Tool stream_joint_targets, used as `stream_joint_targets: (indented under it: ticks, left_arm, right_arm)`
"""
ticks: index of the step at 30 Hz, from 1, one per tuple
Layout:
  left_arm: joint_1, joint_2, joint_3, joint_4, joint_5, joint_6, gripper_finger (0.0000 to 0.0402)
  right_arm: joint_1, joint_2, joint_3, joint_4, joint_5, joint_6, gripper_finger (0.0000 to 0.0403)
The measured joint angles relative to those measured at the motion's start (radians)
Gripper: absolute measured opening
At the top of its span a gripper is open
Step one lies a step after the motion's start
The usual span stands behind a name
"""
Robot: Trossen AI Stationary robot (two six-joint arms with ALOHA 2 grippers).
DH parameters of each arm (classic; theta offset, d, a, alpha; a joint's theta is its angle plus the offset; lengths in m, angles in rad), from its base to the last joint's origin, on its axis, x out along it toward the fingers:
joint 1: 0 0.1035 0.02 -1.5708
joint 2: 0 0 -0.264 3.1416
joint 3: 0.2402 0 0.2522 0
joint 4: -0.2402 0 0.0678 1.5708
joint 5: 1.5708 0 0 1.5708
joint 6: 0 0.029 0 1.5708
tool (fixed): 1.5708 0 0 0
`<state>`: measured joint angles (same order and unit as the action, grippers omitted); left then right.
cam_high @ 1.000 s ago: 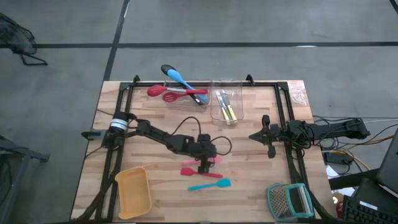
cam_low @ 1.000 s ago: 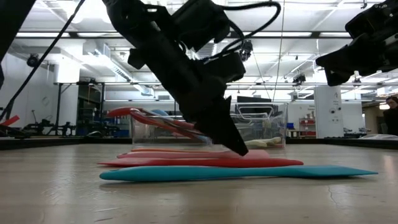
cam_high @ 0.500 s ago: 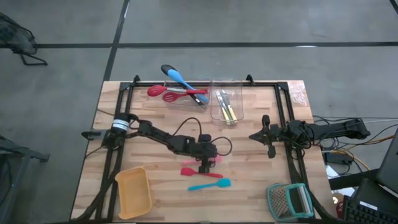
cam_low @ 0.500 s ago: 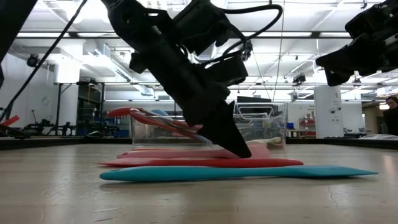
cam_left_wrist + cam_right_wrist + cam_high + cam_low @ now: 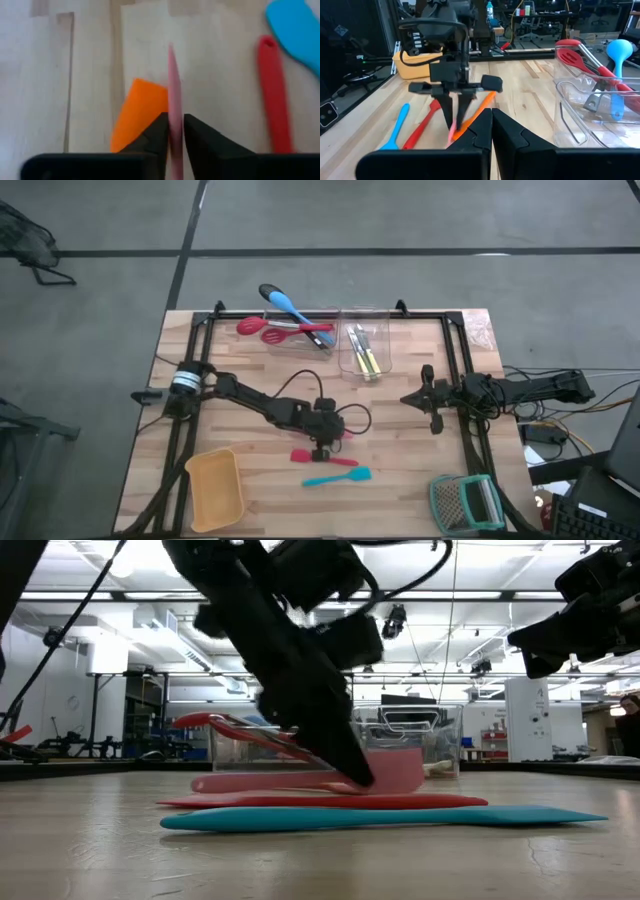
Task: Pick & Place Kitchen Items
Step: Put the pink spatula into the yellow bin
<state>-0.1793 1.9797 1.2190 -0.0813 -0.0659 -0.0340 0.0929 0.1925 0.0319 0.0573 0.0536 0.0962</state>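
While no readable writing shows anywhere, we see the left tool (image 5: 172,131) clamped on the pink spatula (image 5: 172,90) mid-counter (image 5: 250,480), blade on edge btwn the fingers, long axis in line w/ them. Orange spatula (image 5: 136,112) lies just beside; red spatula (image 5: 310,456) and teal spatula (image 5: 338,477) lie roughly parallel nearby, across the counter. Right tool (image 5: 432,402) clenched, empty, near the counter's right edge.

Wood table (image 5: 250,360) w/ red spatula (image 5: 309,456), teal spatula (image 5: 338,477), yellow tray (image 5: 216,488), grater (image 5: 464,502), two tubs.
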Motion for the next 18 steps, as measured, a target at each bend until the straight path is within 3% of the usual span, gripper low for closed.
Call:
stream_joint_targets:
  ticks: [5, 8, 18]
  left_arm:
    - [-0.017, -0.121, 0.001, -0.171, 0.004, -0.023, 0.0017]
    - [-0.032, -0.196, 0.002, -0.276, 0.002, -0.042, 0.0017]
    - [-0.059, -0.308, 0.002, -0.313, 0.002, -0.057, 0.0016]
  right_arm:
    - [0.000, 0.000, 0.000, 0.000, 0.000, -0.001, 0.0009]
    - [0.000, 0.000, 0.000, 0.000, 0.000, -0.001, 0.0009]
    - [0.000, 0.000, 0.000, -0.001, 0.000, -0.001, 0.0008]
